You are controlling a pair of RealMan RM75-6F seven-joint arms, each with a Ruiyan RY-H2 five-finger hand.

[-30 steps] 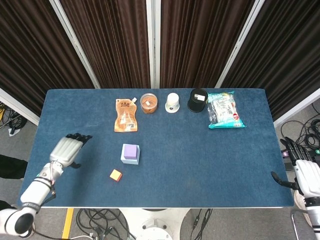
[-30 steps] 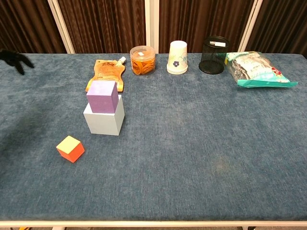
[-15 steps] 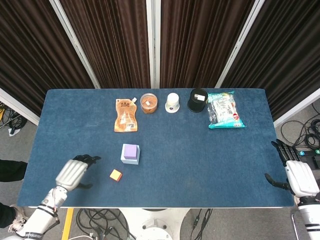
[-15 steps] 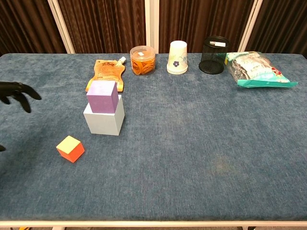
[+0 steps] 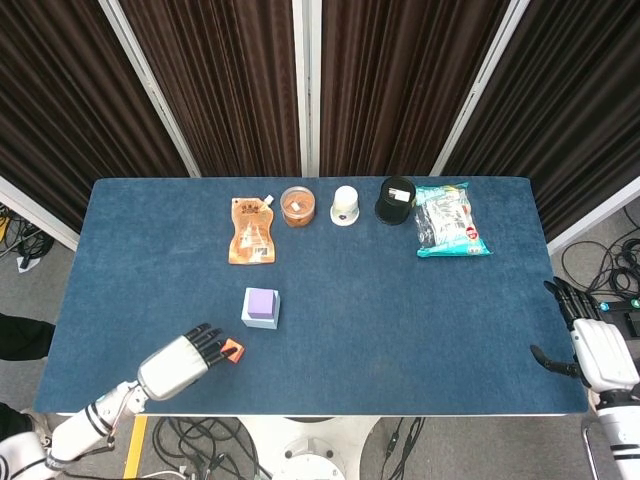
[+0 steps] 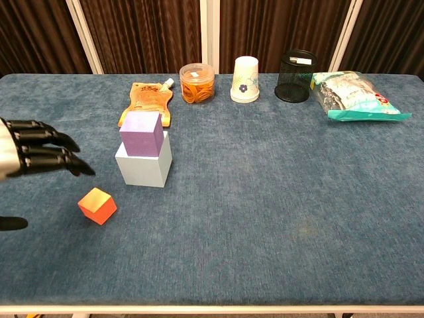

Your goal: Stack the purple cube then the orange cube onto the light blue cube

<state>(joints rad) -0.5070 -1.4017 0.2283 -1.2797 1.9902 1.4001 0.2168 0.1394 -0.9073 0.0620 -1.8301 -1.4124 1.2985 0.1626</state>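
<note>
Orange cube: the small orange cube with a yellowish top face (image 6: 97, 205) is seen lying alone on the blue felt tabletop (image 6: 278, 199), near the front edge, left of and in front of the stack, tilted corner-on to the chest view.
Stack: the purple cube (image 6: 140, 132) is already seated on the larger light blue cube (image 6: 144, 165); only the orange one is left to be placed.
Left hand: the left hand (image 5: 180, 362) is held low beside the orange cube, its black fingers (image 6: 56, 156) spread and extended toward it, nothing held; contact cannot be told from the head view, while a gap is shown in the chest view.
Right hand: the right hand (image 5: 598, 350) is parked off the right end of the tabletop, fingers apart, empty.
Handling: the cube is judged light, stiff and not fragile; smooth faces may slip, so a pinch across two opposite side faces is advised, leaving the bottom free.
Risk: the purple top is narrow, and the stack could be knocked by a careless approach.
Back row: an orange pouch (image 6: 147, 103), a snack jar (image 6: 197, 83), a paper cup (image 6: 245, 79), a mesh holder (image 6: 295, 76) and a snack bag (image 6: 354, 96) are lined up far behind.
</note>
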